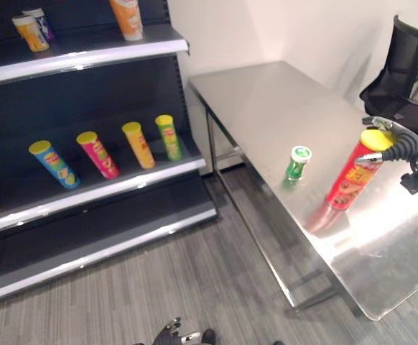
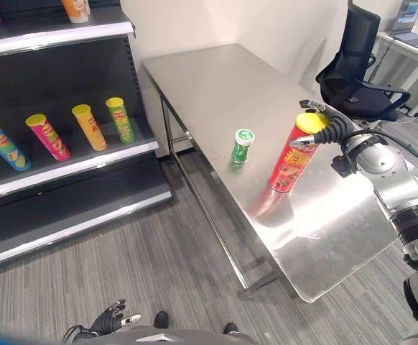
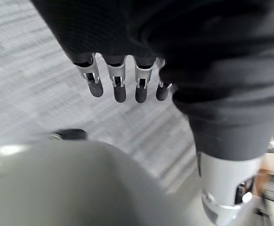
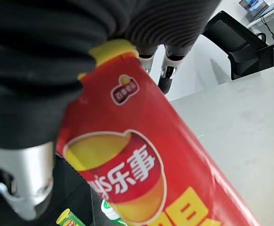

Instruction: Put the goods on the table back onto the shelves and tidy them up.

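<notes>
Right of centre in the head views, the right hand (image 2: 322, 129) is open around the top of the red crisp tube (image 2: 291, 159), fingers on one side of the yellow lid, thumb across the near side. The tube stands upright, its base seemingly on the steel table (image 2: 216, 79), so this looks like the grasp stage of the first pick-up, with lifting not yet begun. A small green jar (image 2: 242, 145) stands just left of the tube, apart from it, waiting its turn. The left hand (image 2: 112, 318) hangs low at the bottom edge of the frame over the grey floor; its own wrist view shows its fingers (image 3: 118, 84) relaxed and empty. At the left of the frame the dark shelves (image 1: 123, 183) already carry a row of upright tubes on the middle level. Next, I'd expect the hand to close its grip, raise the tube clear without knocking the jar, and carry it left to a free spot.
</notes>
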